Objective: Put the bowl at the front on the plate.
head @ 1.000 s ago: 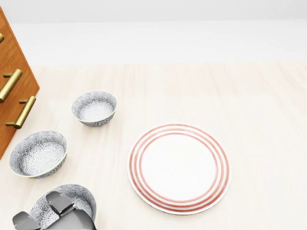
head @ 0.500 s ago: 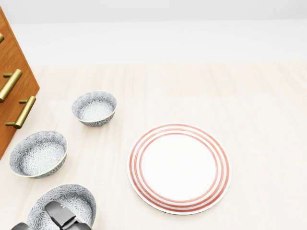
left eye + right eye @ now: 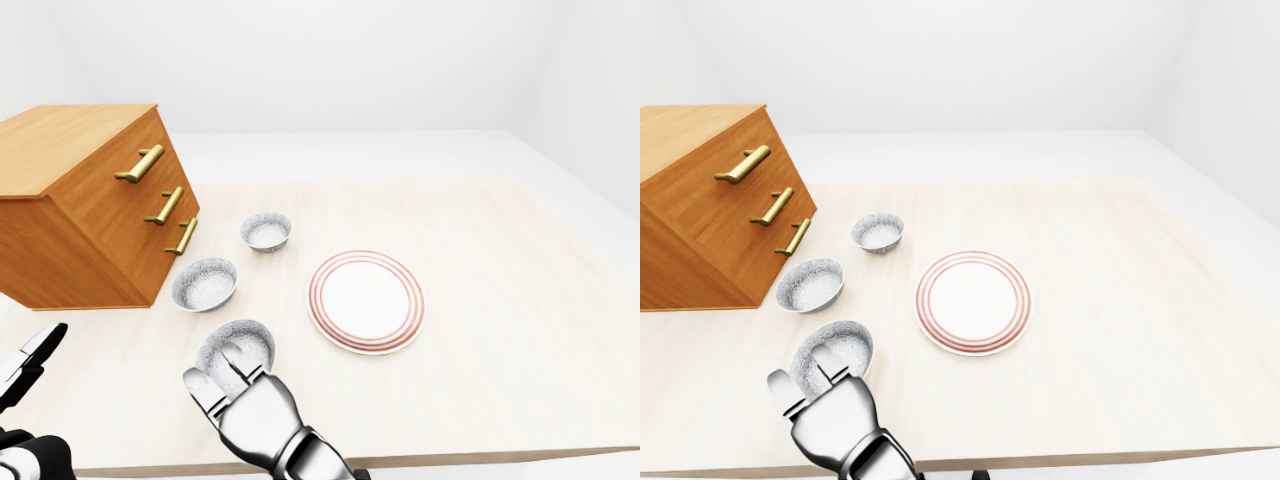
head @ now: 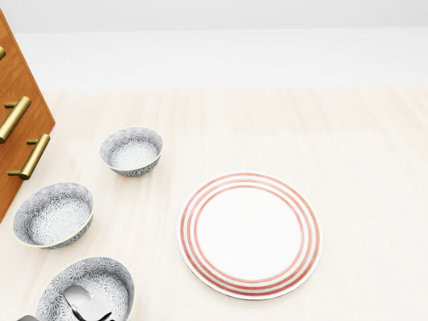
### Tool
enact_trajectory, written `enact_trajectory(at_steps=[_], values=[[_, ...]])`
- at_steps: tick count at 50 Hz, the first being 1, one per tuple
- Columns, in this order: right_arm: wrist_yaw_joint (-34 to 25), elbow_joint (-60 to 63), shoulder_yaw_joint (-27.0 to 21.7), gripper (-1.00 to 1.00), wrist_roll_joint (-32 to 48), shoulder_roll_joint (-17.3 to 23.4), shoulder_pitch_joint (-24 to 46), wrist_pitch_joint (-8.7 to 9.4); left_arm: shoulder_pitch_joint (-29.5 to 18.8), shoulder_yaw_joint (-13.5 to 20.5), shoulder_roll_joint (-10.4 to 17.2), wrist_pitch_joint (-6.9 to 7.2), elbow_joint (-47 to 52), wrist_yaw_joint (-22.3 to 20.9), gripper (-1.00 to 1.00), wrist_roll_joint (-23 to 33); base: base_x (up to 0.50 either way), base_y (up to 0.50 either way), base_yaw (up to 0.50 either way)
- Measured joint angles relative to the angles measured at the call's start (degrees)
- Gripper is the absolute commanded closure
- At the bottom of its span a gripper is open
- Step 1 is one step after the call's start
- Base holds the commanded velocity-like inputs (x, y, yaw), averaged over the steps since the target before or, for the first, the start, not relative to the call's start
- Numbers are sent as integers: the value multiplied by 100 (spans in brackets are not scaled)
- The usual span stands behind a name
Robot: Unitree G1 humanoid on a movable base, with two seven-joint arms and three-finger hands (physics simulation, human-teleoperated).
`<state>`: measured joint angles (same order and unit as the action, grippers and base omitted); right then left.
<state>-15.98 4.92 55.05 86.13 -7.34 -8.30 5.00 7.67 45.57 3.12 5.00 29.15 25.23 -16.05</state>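
The bowl at the front (image 3: 243,338), grey-patterned with a white inside, stands on the wooden table at the lower left of the left-eye view. My right hand (image 3: 218,368) reaches over its near rim with fingers spread and open; one finger (image 4: 83,302) shows inside the bowl in the head view. The fingers do not close round the bowl. To the bowl's right lies the white plate (image 3: 366,300) with red rings, with nothing on it. My left hand (image 3: 30,365) hangs at the far left edge, away from the bowl, fingers extended.
Two more patterned bowls (image 3: 205,283) (image 3: 266,230) stand in a row above the front one. A wooden drawer cabinet (image 3: 90,210) with brass handles stands at the left. The table's near edge (image 3: 450,458) runs along the bottom.
In the head view my right hand has slid down toward the bottom edge, so less of it shows over the front bowl. Bowls and plate have not moved.
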Motion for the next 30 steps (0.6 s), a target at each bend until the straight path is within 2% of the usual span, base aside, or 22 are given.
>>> enact_trajectory(at_steps=[9, 30], values=[[337, -89, 52, -100, -117, 65, -50, 0, 1, 0, 0, 0, -7, -3, -100, -1, 0, 0, 0], [690, -112, -25, -100, -394, 166, -112, 0, -3, -3, 4, 0, -21, 4, -100, 4, 0, 0, 0]])
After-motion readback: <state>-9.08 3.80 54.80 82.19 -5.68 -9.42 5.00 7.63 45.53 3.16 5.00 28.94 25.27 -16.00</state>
